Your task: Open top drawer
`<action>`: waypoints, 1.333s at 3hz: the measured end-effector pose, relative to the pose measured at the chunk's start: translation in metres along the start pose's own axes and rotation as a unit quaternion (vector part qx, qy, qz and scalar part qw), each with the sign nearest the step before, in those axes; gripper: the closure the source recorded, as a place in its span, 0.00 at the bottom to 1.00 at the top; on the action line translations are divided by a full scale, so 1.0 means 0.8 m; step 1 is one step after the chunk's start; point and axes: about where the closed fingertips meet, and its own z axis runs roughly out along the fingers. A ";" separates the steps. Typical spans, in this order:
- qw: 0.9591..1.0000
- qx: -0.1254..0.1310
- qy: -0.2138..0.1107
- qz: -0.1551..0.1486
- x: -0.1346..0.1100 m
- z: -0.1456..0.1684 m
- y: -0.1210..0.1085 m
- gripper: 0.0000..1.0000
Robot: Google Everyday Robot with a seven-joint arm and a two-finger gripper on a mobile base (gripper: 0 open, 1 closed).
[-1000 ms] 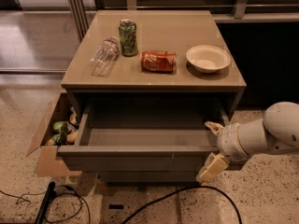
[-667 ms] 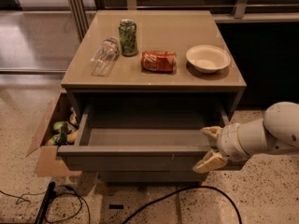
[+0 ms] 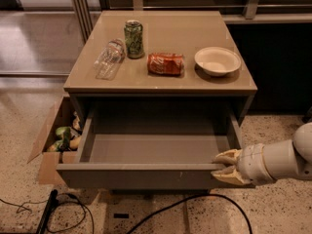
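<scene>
The top drawer is pulled far out of the grey-brown cabinet. Its flat front faces me and its shallow grey interior holds nothing. My gripper comes in from the right on a white arm. It is at the right end of the drawer front. One pale finger lies over the top edge inside the drawer and the other sits on the outer face. The two fingers pinch the front panel between them.
On the cabinet top stand a green can, a clear plastic bottle on its side, a red can on its side and a white bowl. An open cardboard box stands left of the cabinet. Black cables lie on the floor in front.
The gripper's fingers, spread wide by the drawer's right front corner before, have closed in on the front's top edge. The drawer stands further open than before.
</scene>
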 end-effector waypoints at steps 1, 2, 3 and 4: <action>1.000 0.000 0.000 0.000 -0.002 -0.003 0.000 0.78; 1.000 0.000 0.000 0.000 -0.002 -0.003 0.000 0.55; 1.000 0.000 0.000 0.000 -0.002 -0.003 0.000 0.31; 1.000 0.000 0.000 0.000 -0.002 -0.003 0.000 0.08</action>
